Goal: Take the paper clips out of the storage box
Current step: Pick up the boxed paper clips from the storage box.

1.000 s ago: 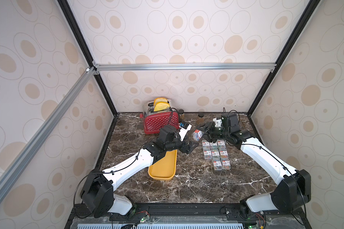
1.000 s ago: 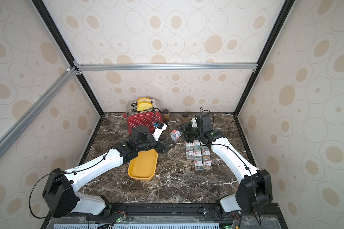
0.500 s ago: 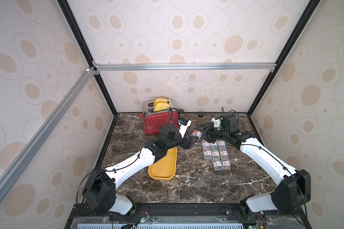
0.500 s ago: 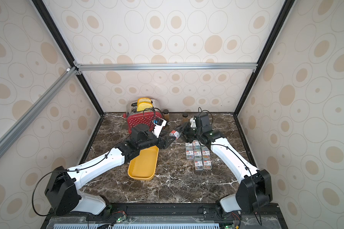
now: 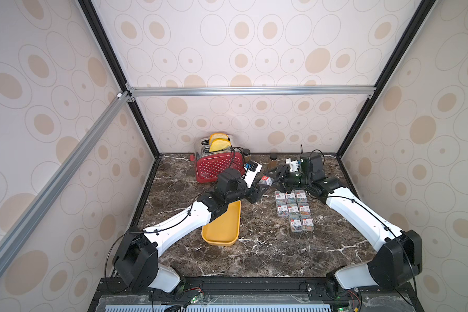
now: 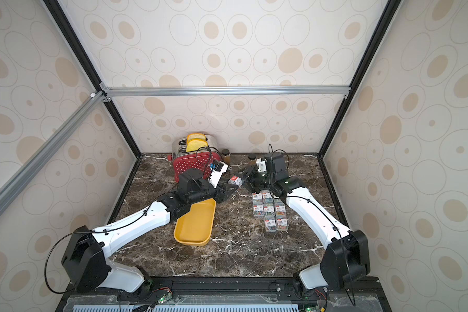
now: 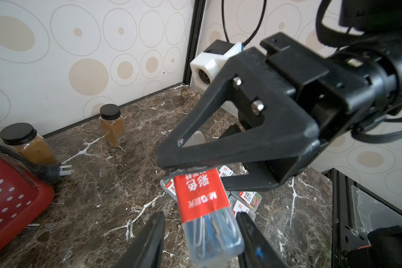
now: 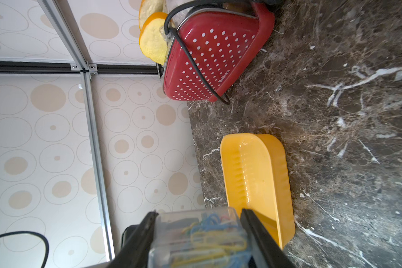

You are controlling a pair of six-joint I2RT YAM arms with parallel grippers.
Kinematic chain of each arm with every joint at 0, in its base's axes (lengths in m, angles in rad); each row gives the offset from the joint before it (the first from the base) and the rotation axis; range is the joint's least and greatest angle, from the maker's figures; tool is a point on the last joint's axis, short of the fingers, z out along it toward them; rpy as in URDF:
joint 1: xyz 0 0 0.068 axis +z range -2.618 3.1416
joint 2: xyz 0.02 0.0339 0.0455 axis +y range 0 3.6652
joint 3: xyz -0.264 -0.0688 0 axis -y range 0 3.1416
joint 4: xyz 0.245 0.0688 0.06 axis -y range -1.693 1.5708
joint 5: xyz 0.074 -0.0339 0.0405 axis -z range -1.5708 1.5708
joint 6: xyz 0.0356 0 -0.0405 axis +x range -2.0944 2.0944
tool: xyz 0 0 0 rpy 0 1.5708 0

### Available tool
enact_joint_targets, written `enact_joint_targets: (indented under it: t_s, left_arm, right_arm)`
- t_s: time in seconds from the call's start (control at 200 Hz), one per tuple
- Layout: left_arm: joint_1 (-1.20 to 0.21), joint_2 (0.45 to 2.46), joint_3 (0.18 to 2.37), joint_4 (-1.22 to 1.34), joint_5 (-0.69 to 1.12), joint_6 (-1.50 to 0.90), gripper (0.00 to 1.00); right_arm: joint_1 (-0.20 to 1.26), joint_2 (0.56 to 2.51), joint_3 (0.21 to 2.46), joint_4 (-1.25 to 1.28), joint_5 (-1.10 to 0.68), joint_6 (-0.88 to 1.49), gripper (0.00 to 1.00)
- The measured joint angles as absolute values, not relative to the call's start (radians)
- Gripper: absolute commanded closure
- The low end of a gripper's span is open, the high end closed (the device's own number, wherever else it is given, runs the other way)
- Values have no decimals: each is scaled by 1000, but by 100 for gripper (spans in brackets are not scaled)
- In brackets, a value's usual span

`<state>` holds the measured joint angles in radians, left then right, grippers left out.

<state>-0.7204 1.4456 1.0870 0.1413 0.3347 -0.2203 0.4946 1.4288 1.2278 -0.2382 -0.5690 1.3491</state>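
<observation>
Look for the ninth case of paper clips (image 5: 265, 180) in the air above the bench (image 5: 254, 251), between the red toaster (image 5: 216, 167) and the block of eight cases (image 5: 293, 209) already laid out beside the storage box (image 5: 224, 224), bare wherever visible. Seen clamped at its red-labelled end by the right gripper (image 8: 199, 212), jaws grasping both flat sides. Seen straddled at its clear end by the left gripper (image 7: 200, 214): one jaw against the plastic, a gap at the other, so not yet clenched. Judged a mid-air pass between arms. To do it well: square the left jaws on the flat sides, bite past the rounded end, keep the right grasp firm until both sides bear, then let go without twisting; slick plastic, likely to pivot or slip
</observation>
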Motion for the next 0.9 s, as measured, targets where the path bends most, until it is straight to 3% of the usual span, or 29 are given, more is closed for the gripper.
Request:
enact_joint_targets:
  t_s: [0.466,0.901]
  left_arm:
    - [-722,1431,1103,68,286,-208,71]
    - [-695,1431,1166,-81,321,-224,76]
  right_arm:
    - [495,1432,1218,-210,-597,1324,83]
    - [478,1430,1225,-237,-623,1223,34]
